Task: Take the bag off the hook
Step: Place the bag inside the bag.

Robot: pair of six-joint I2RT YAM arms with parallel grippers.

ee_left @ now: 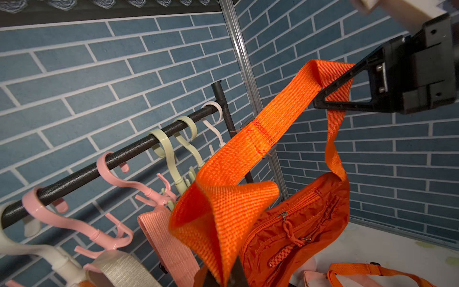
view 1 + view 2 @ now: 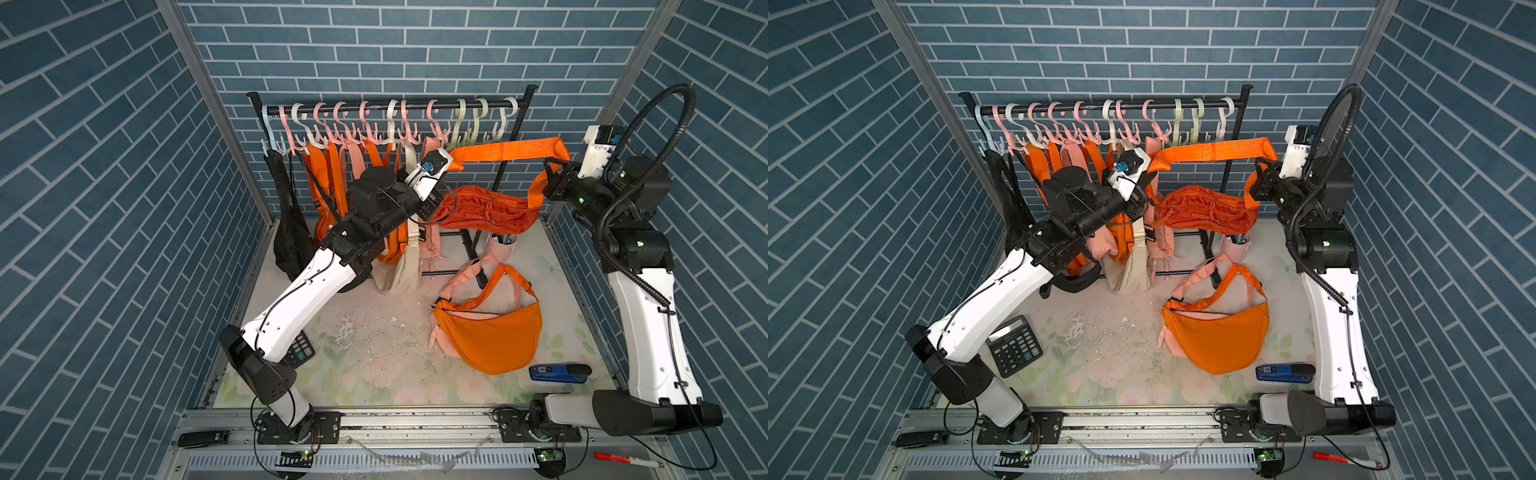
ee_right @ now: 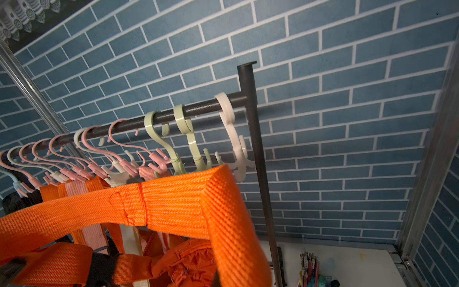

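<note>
– Bag (image 2: 490, 214) where?
– Off hooks, midair, in front of rack's (image 2: 523, 112) rt end. Long axis left-right, zip side up; strap (image 2: 511, 151) near level.
– Fingers?
– Right fingers (image 1: 323, 99) clamped on strap. Left fingers (image 2: 432, 204) closed, prob. on strap's other end, mostly hidden.
– Room?
– Bare desk (image 2: 374, 340) below-left; cup (image 2: 500, 245) underneath.

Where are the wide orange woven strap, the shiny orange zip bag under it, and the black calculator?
Wide orange woven strap (image 2: 511, 151): in a top view, middle of its stretched span.
Shiny orange zip bag (image 2: 486, 212): in a top view, centre of its front.
Black calculator (image 2: 1015, 347): in a top view, its keypad.
</note>
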